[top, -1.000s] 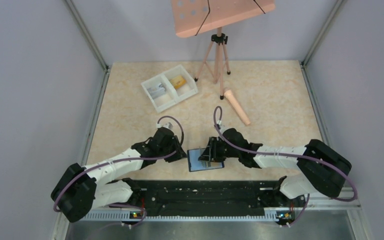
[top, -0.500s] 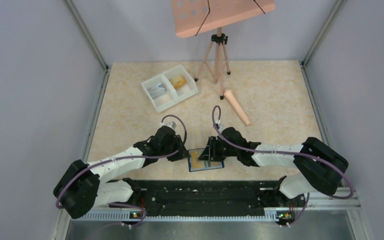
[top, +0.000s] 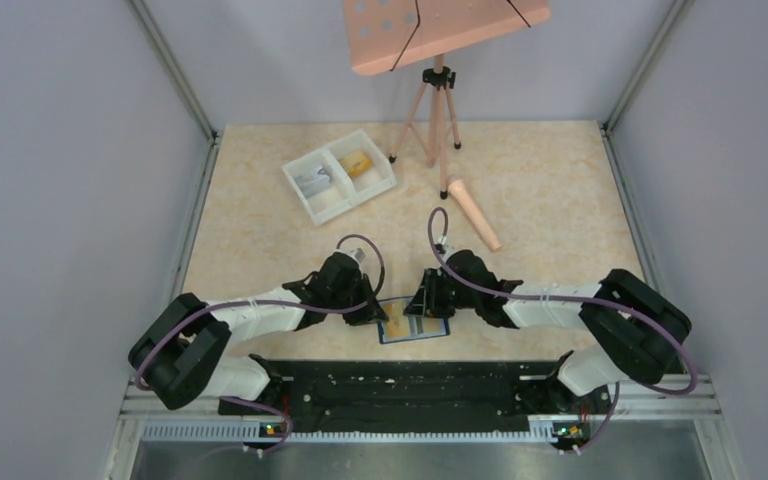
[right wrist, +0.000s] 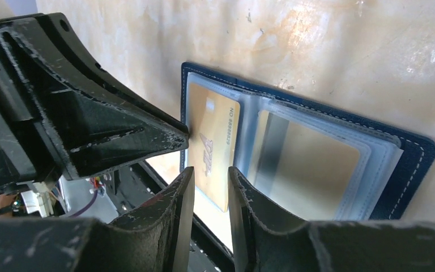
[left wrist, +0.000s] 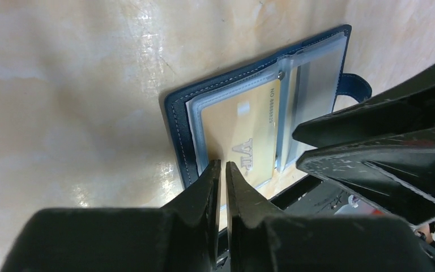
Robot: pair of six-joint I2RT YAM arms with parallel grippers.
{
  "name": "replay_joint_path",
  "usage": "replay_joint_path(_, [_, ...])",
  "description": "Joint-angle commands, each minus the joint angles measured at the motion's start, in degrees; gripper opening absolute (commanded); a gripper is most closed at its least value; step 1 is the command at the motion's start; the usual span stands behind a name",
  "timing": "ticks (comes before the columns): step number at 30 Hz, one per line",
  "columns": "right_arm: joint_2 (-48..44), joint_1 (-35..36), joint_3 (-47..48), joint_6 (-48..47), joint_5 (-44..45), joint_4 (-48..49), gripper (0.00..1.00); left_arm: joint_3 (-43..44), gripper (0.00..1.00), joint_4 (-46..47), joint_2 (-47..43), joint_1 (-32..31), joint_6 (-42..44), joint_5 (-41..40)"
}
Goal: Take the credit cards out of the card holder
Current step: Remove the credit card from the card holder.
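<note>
Left gripper (left wrist: 222, 164): jaws all but together, only a thin slit left. Tips sit on the near edge of the card (left wrist: 249, 124), and a pale sliver shows in the slit, so it looks pinched.

Right gripper (right wrist: 208, 173): jaws a little apart, nothing clamped. The card's face shows through the gap. Tips are down over the holder's clear sleeve (left wrist: 311, 73), just beside the card.

The card is yellow with embossed lettering and lies in the end pocket of the holder (left wrist: 175, 113), its lower edge poking past the pocket.

The holder is blue and lies open and flat, tab (left wrist: 354, 88) at its far side. It sits on the table (top: 540, 170) near the front edge, between the two grippers.

Well apart, toward the back left, is a white tray (top: 358, 201) with a grey card (top: 312, 180) in one compartment and an orange card (top: 360, 163) in the other. A tripod (top: 438, 120) stands beside it.
</note>
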Motion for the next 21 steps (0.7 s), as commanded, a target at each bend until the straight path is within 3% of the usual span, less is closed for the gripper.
replay_joint_path(1, [2.23, -0.37, 0.14, -0.95, -1.58, 4.18, 0.28, -1.39, 0.13, 3.17, 0.85, 0.13, 0.55, 0.57])
replay_joint_path(21, [5.96, -0.39, -1.92, 0.40, -3.17, 8.92, 0.24, -2.44, 0.12, 2.86, 0.90, 0.12, 0.43, 0.27])
